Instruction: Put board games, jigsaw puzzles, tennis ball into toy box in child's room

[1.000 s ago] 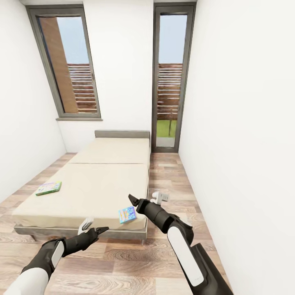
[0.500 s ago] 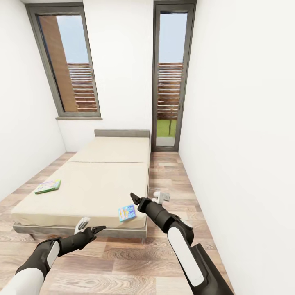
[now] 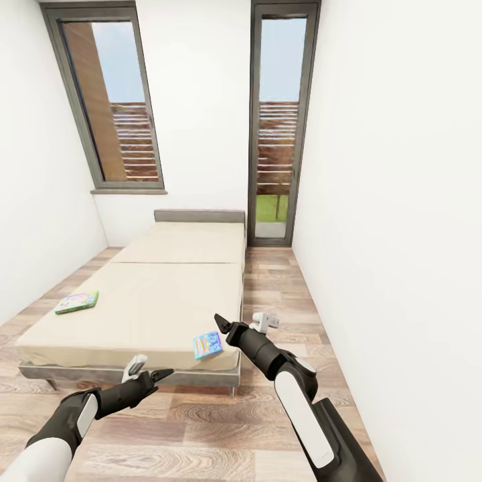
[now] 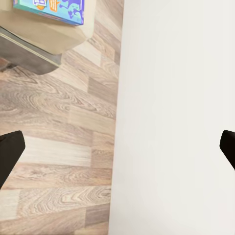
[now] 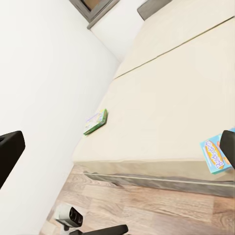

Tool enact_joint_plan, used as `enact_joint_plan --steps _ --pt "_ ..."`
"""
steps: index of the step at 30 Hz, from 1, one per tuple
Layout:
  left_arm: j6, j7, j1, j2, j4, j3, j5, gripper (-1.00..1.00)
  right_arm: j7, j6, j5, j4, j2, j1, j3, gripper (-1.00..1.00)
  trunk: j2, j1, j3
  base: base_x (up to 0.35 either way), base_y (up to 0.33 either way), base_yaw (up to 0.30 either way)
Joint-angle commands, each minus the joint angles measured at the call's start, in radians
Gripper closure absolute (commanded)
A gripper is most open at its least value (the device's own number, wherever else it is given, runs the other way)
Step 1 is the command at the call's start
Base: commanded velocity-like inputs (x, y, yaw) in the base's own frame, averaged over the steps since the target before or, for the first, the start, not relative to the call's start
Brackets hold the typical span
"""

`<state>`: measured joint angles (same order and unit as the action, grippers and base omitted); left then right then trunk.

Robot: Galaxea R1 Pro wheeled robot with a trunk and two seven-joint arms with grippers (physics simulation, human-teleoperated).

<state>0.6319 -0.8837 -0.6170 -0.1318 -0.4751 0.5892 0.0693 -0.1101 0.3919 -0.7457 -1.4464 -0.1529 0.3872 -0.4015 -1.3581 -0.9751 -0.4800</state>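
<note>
On the beige bed (image 3: pixel 161 301), a small blue board game (image 3: pixel 207 345) lies at the near right corner. A green-edged board game (image 3: pixel 77 302) lies at the left edge. My right gripper (image 3: pixel 219 325) hovers open just right of the blue box, above the bed's corner. My left gripper (image 3: pixel 163 374) hangs open over the floor in front of the bed's foot. The right wrist view shows both boxes, blue (image 5: pixel 215 154) and green-edged (image 5: pixel 96 121). The left wrist view catches the blue box (image 4: pixel 54 7) on the bed corner. The table, toy box, jigsaw puzzles and tennis ball are out of view.
A white wall (image 3: pixel 395 201) runs close along the right, leaving a narrow strip of wood-plank floor (image 3: pixel 274 288) beside the bed. Two tall dark-framed windows (image 3: pixel 276 127) stand behind the grey headboard (image 3: pixel 199 216). Another white wall (image 3: pixel 33 221) borders the left side.
The whole view has shifted slightly, so the camera moved. My left arm has moved a little towards the left. The right gripper stays beside the blue box.
</note>
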Motion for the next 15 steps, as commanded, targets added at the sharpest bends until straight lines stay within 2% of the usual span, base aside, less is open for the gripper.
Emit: enact_joint_plan --steps 1,15 --pt "0.010 -0.008 -0.001 0.001 0.000 0.008 0.007 -1.00 -0.010 0.003 -0.011 -0.002 0.000 0.001 -0.001 -1.00 -0.008 -0.004 -0.004 0.000 0.000 0.000" --pt "0.036 -0.014 -0.001 0.001 0.000 0.009 0.006 -1.00 -0.010 0.004 -0.010 -0.002 0.001 0.000 -0.002 -1.00 -0.106 -0.058 -0.048 0.000 0.000 0.000"
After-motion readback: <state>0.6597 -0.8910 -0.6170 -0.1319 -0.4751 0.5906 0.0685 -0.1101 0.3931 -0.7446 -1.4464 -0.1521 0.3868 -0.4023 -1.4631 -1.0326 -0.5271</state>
